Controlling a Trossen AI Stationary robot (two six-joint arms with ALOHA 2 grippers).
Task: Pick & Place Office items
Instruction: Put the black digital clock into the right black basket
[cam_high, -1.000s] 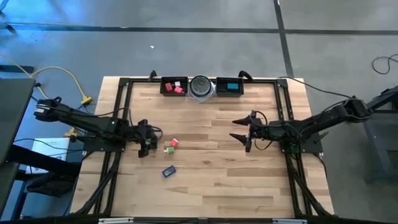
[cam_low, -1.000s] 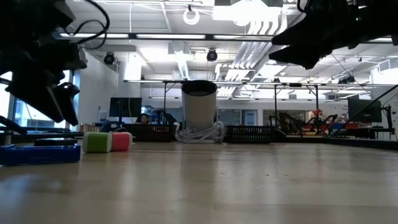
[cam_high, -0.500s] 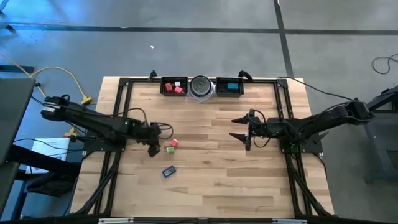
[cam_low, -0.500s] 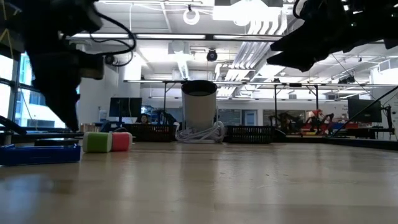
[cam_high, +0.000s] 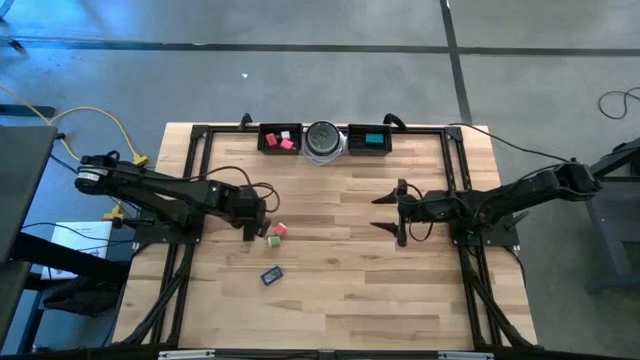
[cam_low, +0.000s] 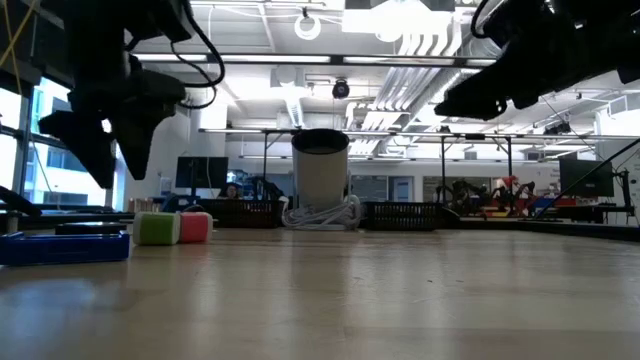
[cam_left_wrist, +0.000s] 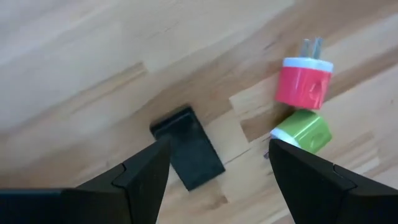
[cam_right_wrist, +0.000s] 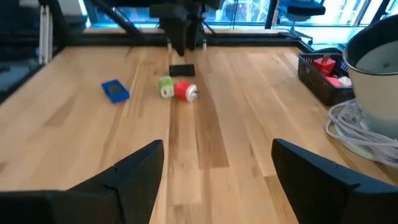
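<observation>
My left gripper (cam_high: 255, 215) hangs open above the table. In its wrist view the black bar (cam_left_wrist: 189, 152) lies flat on the wood between the two fingers, untouched. Beside the bar sit the red block (cam_left_wrist: 303, 82) with a white end and the green cube (cam_left_wrist: 303, 131). They show in the high view as the red block (cam_high: 281, 229) and the green cube (cam_high: 271, 240). The blue flat piece (cam_high: 271, 274) lies nearer the near edge. My right gripper (cam_high: 383, 212) hovers open at mid-table, right of centre.
At the far edge stand a black tray (cam_high: 266, 139) holding red and pink blocks, a round silver-grey disc (cam_high: 323, 140) and a second black tray (cam_high: 353, 139) holding a teal block. Black frame rails (cam_high: 192, 180) run along the table's sides. Bare wood lies between the arms.
My left gripper has turned and risen slightly, with little movement across the table, and now stands over the black bar. In the low view its fingers have risen a little. The blocks have stayed put.
</observation>
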